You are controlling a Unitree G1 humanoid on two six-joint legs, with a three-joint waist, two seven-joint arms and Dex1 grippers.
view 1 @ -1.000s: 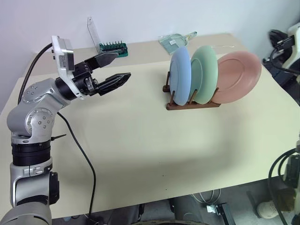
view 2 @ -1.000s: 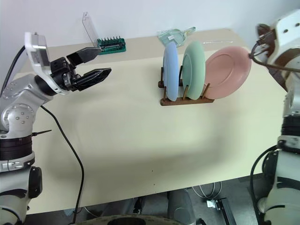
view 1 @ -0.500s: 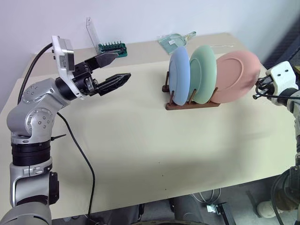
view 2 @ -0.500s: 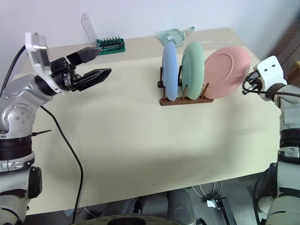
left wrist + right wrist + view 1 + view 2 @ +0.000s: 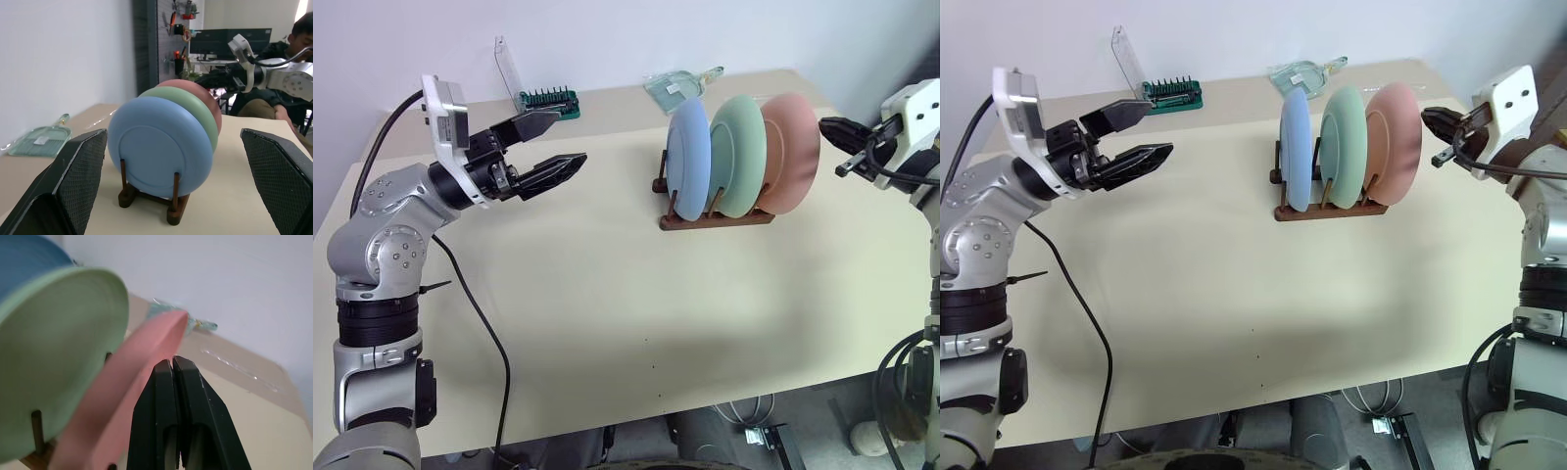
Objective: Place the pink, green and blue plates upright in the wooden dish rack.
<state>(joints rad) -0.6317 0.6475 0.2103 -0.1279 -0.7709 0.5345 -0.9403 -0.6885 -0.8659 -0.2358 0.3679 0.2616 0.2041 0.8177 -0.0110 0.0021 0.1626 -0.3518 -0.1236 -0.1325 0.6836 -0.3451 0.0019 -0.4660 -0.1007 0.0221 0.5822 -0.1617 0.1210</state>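
Note:
The wooden dish rack (image 5: 715, 220) stands on the table's far right part. In it stand the blue plate (image 5: 690, 160), the green plate (image 5: 739, 155) and the pink plate (image 5: 791, 152), on edge, in a row from left to right. The pink one tilts slightly right. My right gripper (image 5: 826, 126) is shut, holds nothing, and points left with its tips right at the pink plate's upper rim (image 5: 161, 340). My left gripper (image 5: 570, 135) hangs open and empty above the table's left part, well apart from the rack and pointing toward it.
A green-based tool holder (image 5: 548, 98) with a raised clear lid and a clear glassy item (image 5: 680, 83) lie along the table's far edge. The cream table (image 5: 607, 294) spreads in front of the rack. A seated person (image 5: 293, 49) shows beyond the table.
The pink plate, which leaned out to the right, now stands nearly upright beside the green one. My right gripper has come in from the right to its rim. The left arm stayed put.

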